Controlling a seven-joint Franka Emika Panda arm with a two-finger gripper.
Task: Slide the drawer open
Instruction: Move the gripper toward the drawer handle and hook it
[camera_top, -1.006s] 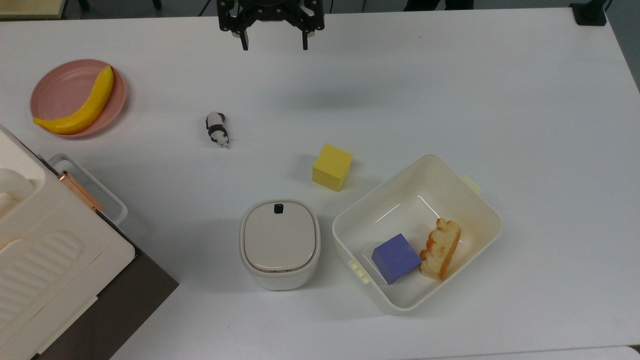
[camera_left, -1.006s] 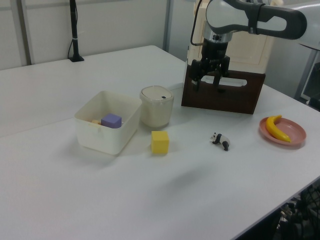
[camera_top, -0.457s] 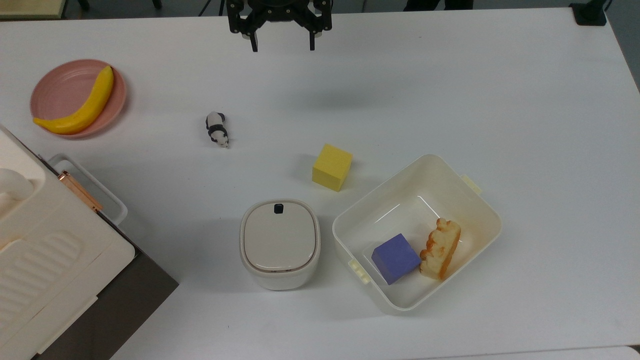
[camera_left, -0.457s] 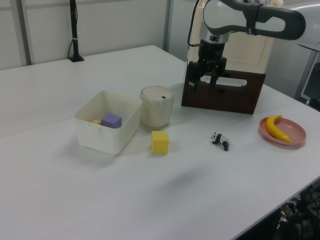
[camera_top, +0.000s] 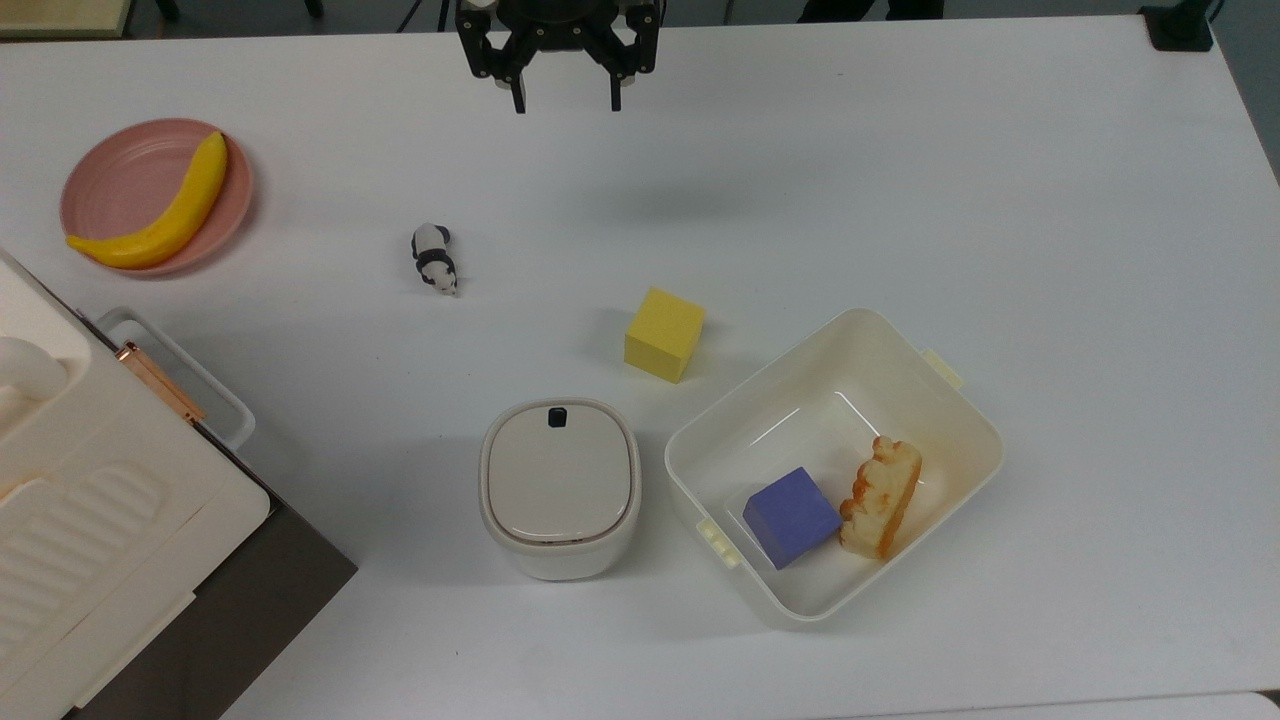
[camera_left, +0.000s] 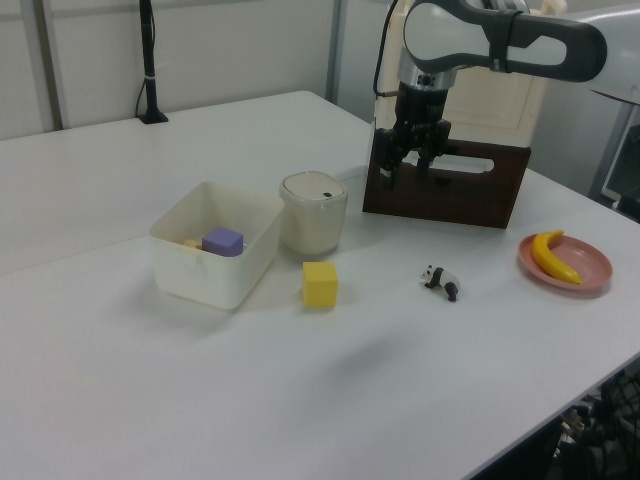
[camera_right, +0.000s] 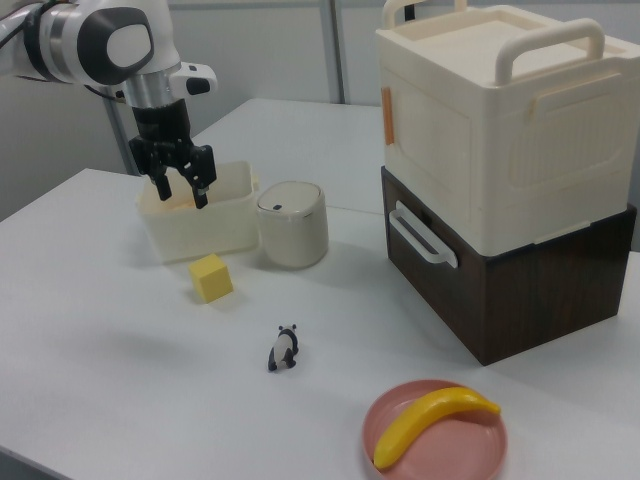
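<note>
Dark brown panel of the drawer (camera_right: 500, 290) is sitting flush under the cream box (camera_right: 500, 120), so you are looking at a task not yet begun. Your hand (camera_top: 564, 103) is hovering released and empty above the worktop (camera_top: 900, 180), well apart from the whitish loop handle (camera_right: 420, 233) (approach, grasp and pull are all remaining).

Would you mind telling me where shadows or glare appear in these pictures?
Top view: a soft shadow lies on the table below the tool; faint glare streaks the cream tub's floor. Left view: another soft shadow falls near the yellow cube.
</note>
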